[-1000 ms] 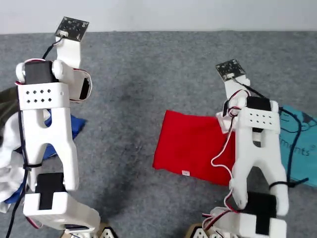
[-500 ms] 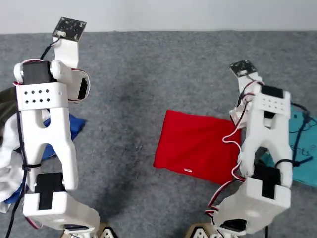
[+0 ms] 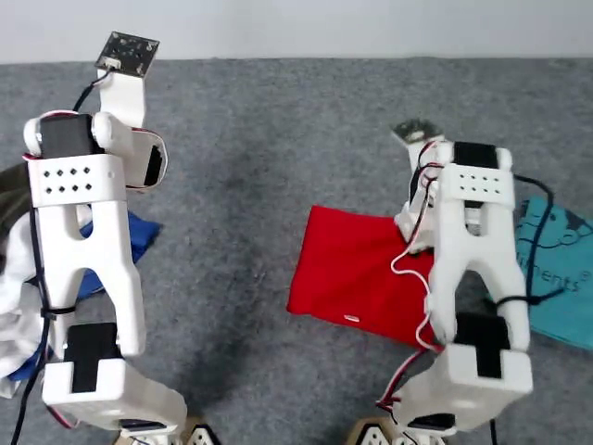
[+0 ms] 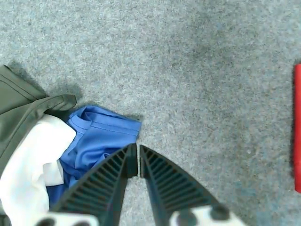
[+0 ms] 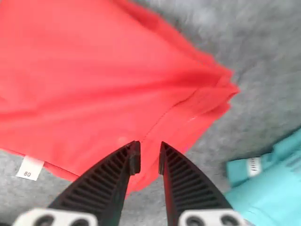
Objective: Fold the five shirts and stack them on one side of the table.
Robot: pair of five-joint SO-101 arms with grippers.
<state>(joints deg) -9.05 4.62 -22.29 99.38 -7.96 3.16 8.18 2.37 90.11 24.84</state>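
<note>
A folded red shirt (image 3: 352,273) lies right of the table's middle, with a white tag (image 3: 347,323) at its near edge. My right arm (image 3: 468,213) stands over its right side. In the right wrist view my right gripper (image 5: 148,153) hovers above the red shirt (image 5: 94,70), open by a narrow gap with nothing between the fingers. A teal shirt (image 3: 561,278) lies at the right edge. At the left edge a blue shirt (image 4: 94,146), a white shirt (image 4: 28,160) and an olive shirt (image 4: 19,103) lie in a loose heap. My left gripper (image 4: 138,153) hangs shut beside the blue shirt.
Grey felt covers the table (image 3: 269,139). Bare felt spans the far half and the strip between the heap and the red shirt. My left arm (image 3: 79,185) stands over the heap at the left edge, and a pale wall runs along the far side.
My right arm swung right toward the teal shirt, then came back left over the red shirt's right side. The left arm and the shirts stayed put.
</note>
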